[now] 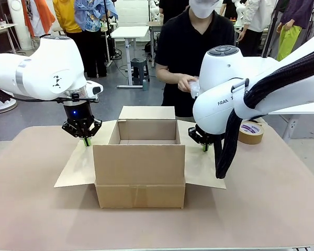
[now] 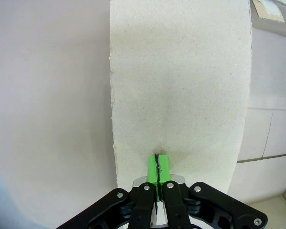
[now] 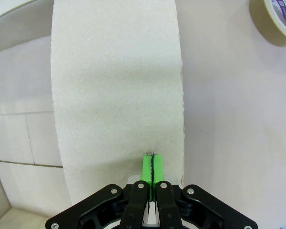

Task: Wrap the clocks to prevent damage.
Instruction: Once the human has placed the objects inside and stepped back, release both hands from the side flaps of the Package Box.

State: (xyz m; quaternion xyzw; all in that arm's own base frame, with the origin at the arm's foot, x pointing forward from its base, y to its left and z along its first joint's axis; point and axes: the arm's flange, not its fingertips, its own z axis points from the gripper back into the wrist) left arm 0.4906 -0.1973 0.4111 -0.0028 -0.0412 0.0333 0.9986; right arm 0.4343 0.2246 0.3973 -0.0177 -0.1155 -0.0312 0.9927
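Clenched empty, the left pincer (image 1: 87, 141) and right pincer (image 1: 204, 148) should pin the side flaps (image 1: 78, 167) of the box (image 1: 139, 172) flat, steadily, without sliding.

**Where everything sits around the open box**

The box (image 1: 139, 167) stands in the middle of the table (image 1: 36, 209), directly ahead of me, top open. Its left flap (image 1: 78, 167) sticks out above the table to the left and its right flap (image 1: 201, 167) to the right. The far flap (image 1: 146, 112) folds back behind the opening. My left gripper (image 1: 87, 141) points down onto the left flap, fingertips touching it near the box wall. My right gripper (image 1: 204, 148) does the same on the right flap. A tape roll (image 1: 250, 132) lies on the table to the right of the right flap, apart from it. A person (image 1: 193, 47) stands behind the box at the far side, hands (image 1: 187, 82) together above it.
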